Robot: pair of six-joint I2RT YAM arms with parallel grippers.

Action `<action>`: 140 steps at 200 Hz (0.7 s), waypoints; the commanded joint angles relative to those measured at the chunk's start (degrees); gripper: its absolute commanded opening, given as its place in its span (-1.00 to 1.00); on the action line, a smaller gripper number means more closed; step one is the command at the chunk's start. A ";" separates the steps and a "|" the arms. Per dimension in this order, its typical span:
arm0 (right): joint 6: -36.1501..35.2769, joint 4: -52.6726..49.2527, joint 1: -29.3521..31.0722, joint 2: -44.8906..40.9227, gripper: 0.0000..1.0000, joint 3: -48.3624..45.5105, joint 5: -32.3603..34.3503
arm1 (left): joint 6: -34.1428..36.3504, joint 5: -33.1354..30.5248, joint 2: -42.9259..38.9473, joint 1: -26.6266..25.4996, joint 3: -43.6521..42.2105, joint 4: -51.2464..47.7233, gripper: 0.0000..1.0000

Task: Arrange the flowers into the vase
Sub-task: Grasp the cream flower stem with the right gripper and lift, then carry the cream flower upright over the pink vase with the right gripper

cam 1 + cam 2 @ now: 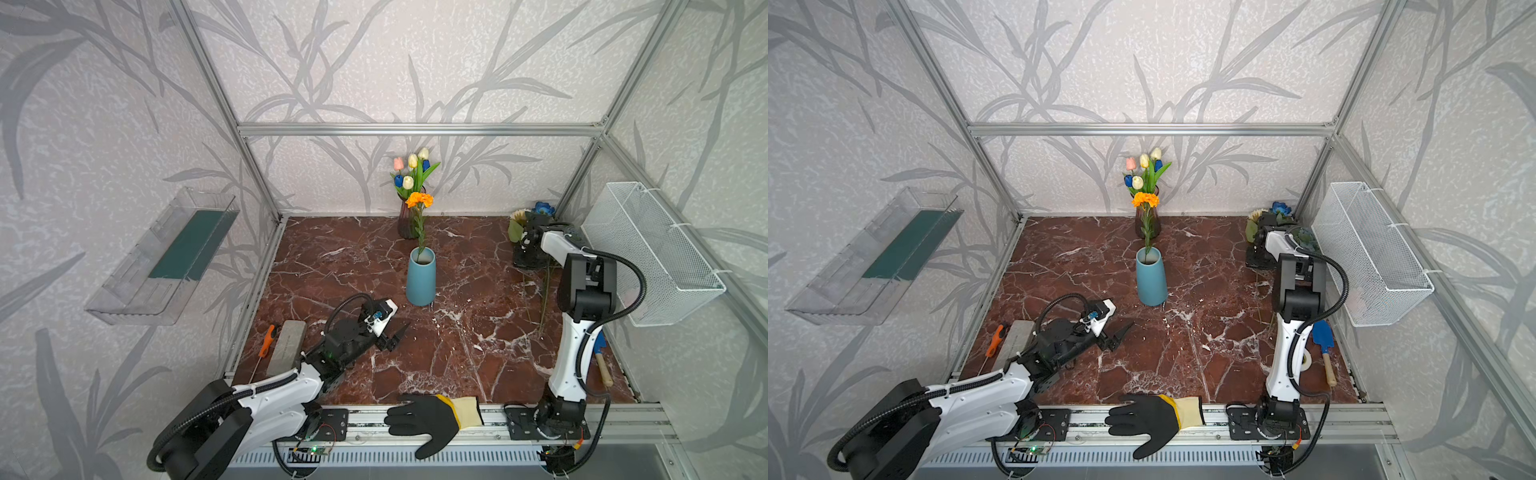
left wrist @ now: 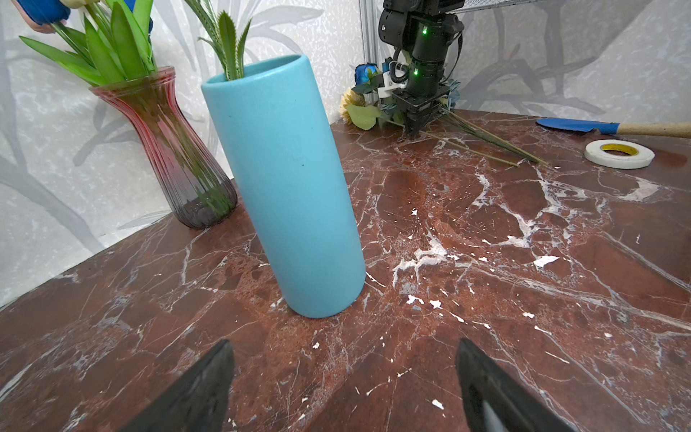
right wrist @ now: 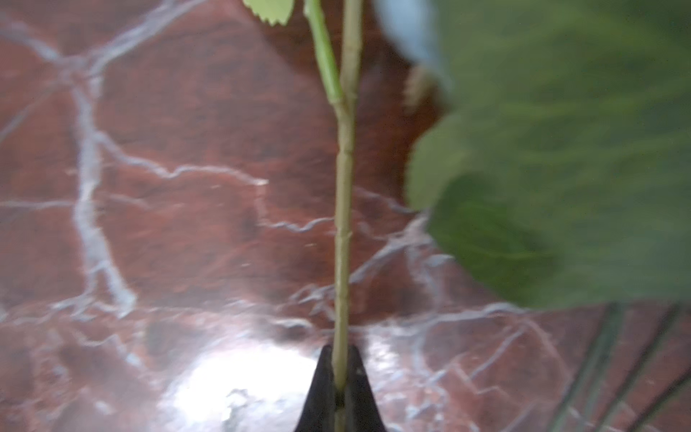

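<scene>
The loose flowers (image 1: 530, 218) lie in a heap at the far right corner of the marble table (image 1: 332, 270). They are a cream daisy (image 2: 351, 106), a deep-blue rose (image 2: 364, 73) and a dusty-blue bunch (image 2: 453, 93), with their long stems fanned out toward the near side. The right gripper (image 3: 340, 351) stands over the heap, its jaws pinched tight on one thin green stem (image 3: 344, 224) below a fork that carries a pale leaf. The stem looks like the daisy's, though I cannot be sure.

Such a stem should be light and fairly stiff, with a smooth skin that could twist in the grip and a head heavy enough to swing. A hold up near the leaves leaves the long tail free to be fed in. The neighbouring stems lie close and may drag along when this one is lifted.

The blue vase (image 1: 420, 278) stands at the centre, well apart from the heap, with an orange marigold (image 1: 419, 199) already in it. The mouth is narrow, partly taken up by the marigold, and the vase is tall enough to tip if knocked. Behind it, against the far wall, a red-tinted glass vase (image 1: 407, 224) holds tulips (image 1: 411, 166).

The left gripper (image 1: 395, 336) rests low at the near left of the blue vase, its jaws spread and empty.

A wire basket (image 1: 652, 249) hangs on the right wall close beside the right arm. A tape roll (image 2: 619, 153) and a blue trowel (image 1: 1323, 338) lie at the near right. A screwdriver (image 1: 268, 338) and a grey block (image 1: 286, 347) lie at the near left, and a work glove (image 1: 428, 419) lies on the front rail. All of these look clear of the way to the vase.
</scene>
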 commanded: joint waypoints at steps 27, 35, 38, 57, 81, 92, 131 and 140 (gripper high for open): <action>-1.40 2.60 5.59 -7.38 -1.00 -3.60 -2.59 | 1.10 -0.91 -0.16 -0.31 1.43 0.12 0.84; -0.80 3.28 5.97 -8.67 -1.00 -4.50 -3.50 | 1.10 -0.95 -0.15 -0.39 1.45 0.11 0.84; -0.58 3.59 6.08 -9.25 -1.00 -4.92 -3.95 | 1.17 -0.94 -0.15 -0.32 1.45 0.13 0.84; 0.57 6.60 7.02 -13.97 -1.00 -8.52 -6.13 | 1.19 -1.16 -0.32 -0.42 1.45 0.04 0.84; 0.88 11.62 9.12 -21.75 -1.00 -13.79 -8.46 | 1.36 -1.50 -0.59 -0.51 1.27 0.05 0.84; 0.74 14.42 10.16 -25.77 -1.00 -16.43 -8.47 | 1.36 -1.66 -0.78 -0.49 1.23 0.05 0.84; 1.44 31.09 13.51 -42.65 -1.00 -29.46 -8.71 | 1.45 -2.16 -1.03 -0.61 1.09 0.05 0.84; 1.43 35.20 14.36 -46.39 -1.00 -32.07 -9.41 | 1.45 -2.34 -1.12 -0.70 1.07 0.00 0.84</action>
